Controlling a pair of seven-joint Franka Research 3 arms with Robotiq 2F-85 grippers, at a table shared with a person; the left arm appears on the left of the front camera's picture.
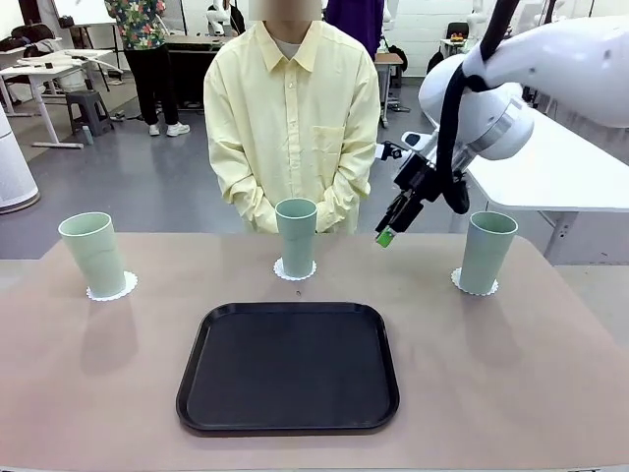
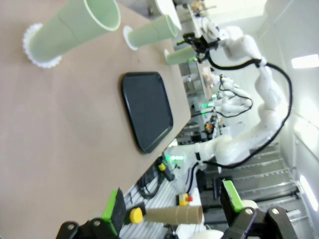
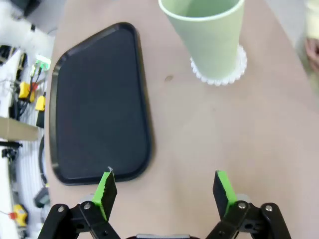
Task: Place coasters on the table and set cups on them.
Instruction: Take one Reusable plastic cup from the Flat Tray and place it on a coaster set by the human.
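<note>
Three cups (image 1: 296, 234) stand on coasters (image 1: 295, 269) across the table (image 1: 511, 374), behind the tray (image 1: 288, 367). Front view shows right gripper (image 1: 387, 234) raised between middle and right cups; wrist views show it and left gripper (image 2: 172, 206) gaping, empty

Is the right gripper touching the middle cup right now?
Apart. In the front view the right gripper hangs in the air beside the middle cup, with background showing between them; its jaws are open and empty.

You have pale mint-green cups (image 1: 92, 254), white lacy coasters (image 1: 111, 288), a black tray (image 1: 288, 367), a beige-pink table (image 1: 511, 374).
</note>
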